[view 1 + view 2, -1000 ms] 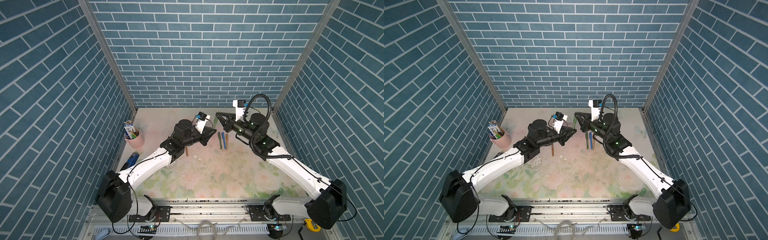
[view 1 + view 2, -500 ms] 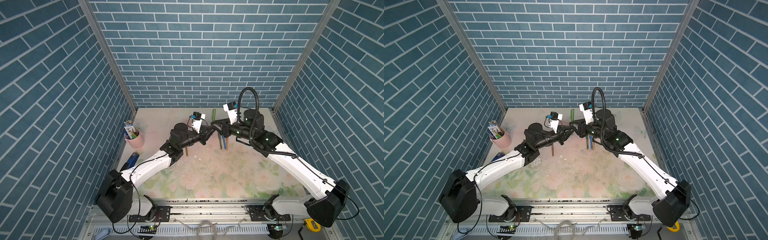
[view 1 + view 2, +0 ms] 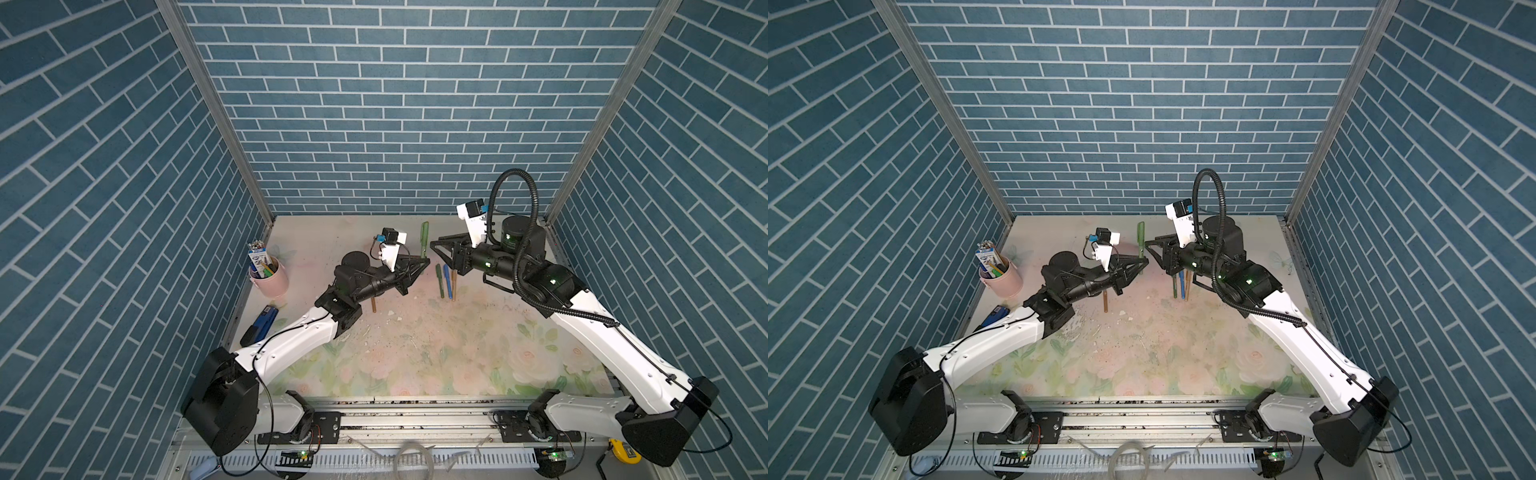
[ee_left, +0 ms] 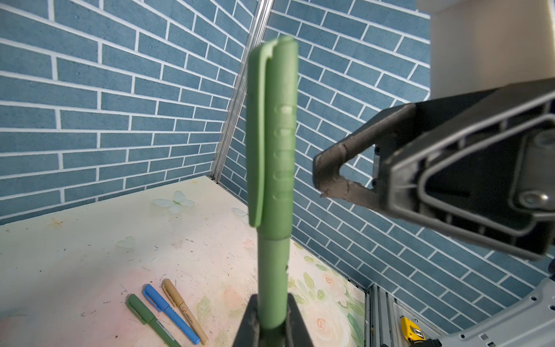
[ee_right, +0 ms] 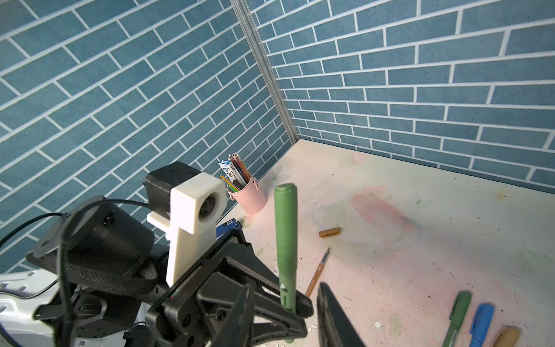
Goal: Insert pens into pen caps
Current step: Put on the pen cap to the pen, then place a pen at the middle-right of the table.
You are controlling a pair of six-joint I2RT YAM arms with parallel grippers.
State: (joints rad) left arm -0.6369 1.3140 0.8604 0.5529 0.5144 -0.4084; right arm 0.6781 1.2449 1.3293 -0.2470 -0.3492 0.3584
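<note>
The left gripper [image 3: 423,262] is pinching the capped green pen [image 3: 424,239] upright by its lower end. At its three o'clock, the right gripper [image 5: 285,288] is hovering just apart, fingers spread.

Pink bucket [image 3: 275,283] holding pencils [image 5: 240,168], carton [image 3: 256,256]; blue stapler [image 3: 261,324] near it, flat on floral mat [image 3: 415,365].

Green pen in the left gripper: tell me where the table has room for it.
Bare: the near half of the table, short of every pen. Crowded: the far middle, around the three capped pens and the uncapped brown pen.
</note>
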